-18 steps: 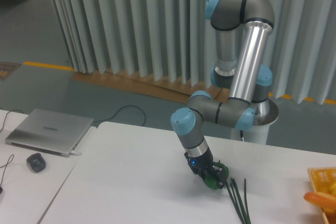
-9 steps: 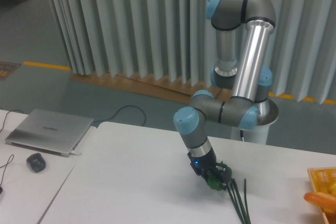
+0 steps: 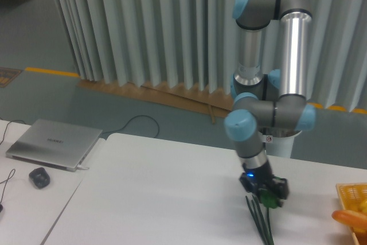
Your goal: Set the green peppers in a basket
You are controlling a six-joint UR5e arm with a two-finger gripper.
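Camera view: gripper (image 3: 269, 197) closed on pepper (image 3: 268, 199), a small glossy dark-green lump above the table's near edge. Basket (image 3: 347, 189), yellow-orange lattice, sits at the right edge.

Glossy green pepper (image 3: 269, 199), matt white table (image 3: 155, 193), lattice plastic basket (image 3: 346, 190), brushed-metal laptop (image 3: 53, 143).

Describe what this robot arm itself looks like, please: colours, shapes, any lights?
The arm is built of shiny silver metal tubes joined by grey rounded joints with light-blue caps. It ends in a small black two-finger gripper, with a tiny blue light glowing just above it. A loose black cable shows at the arm's base.
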